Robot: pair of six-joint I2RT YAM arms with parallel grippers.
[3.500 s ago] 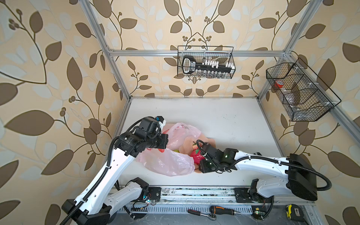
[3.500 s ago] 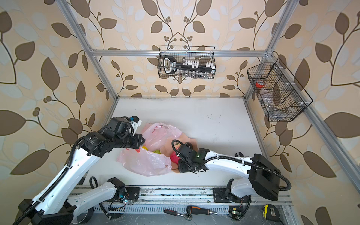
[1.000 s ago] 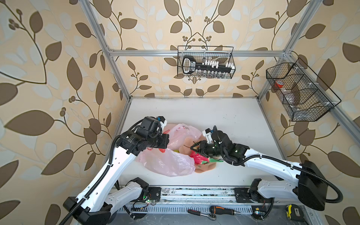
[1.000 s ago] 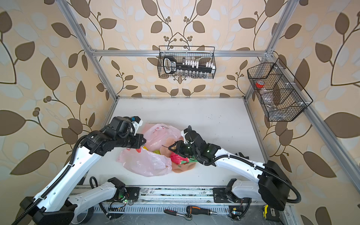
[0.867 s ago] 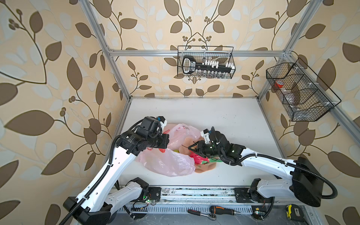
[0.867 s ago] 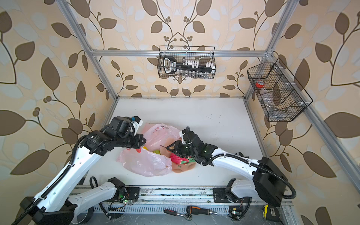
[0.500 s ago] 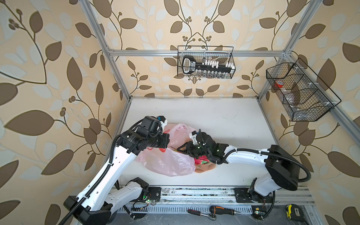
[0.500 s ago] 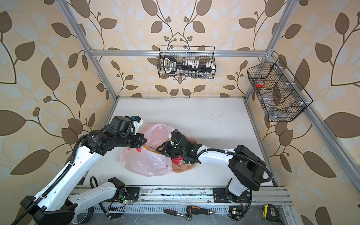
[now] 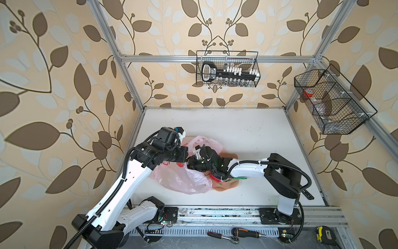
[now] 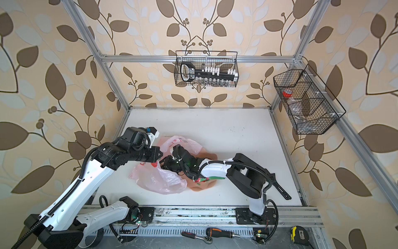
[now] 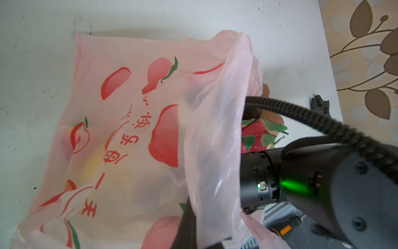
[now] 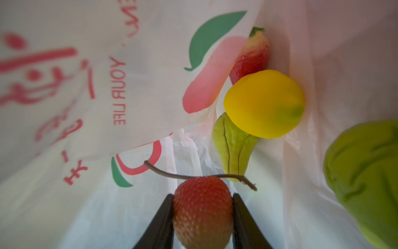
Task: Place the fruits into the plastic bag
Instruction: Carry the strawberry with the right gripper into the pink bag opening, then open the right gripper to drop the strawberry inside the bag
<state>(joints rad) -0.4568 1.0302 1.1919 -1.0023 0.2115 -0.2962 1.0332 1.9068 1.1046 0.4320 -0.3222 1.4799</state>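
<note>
**Lychee in the bag, ready to let go**

Lychee (image 12: pixel 202 213), pinched at its sides by the right gripper (image 12: pixel 202 195), hangs inside the plastic bag (image 11: pixel 133 133). The bag lies on the table (image 9: pixel 237 133), touching the plate (image 9: pixel 226 188). To finish well, I judge the jaws should part low over bare film, beside the fruits already there, then back straight out so the stem does not snag. The left gripper (image 11: pixel 189 228), pressed together on the bag's rim, should hold the mouth up. Counted:
- **Held:** one lychee.
- **In the bag:** one lemon (image 12: pixel 263 103), two green pears (image 12: pixel 233 148) (image 12: pixel 366 179), one strawberry piece (image 12: pixel 252 56).
- **Outside:** one dragon fruit (image 11: pixel 256 133) on the one plate.
</note>
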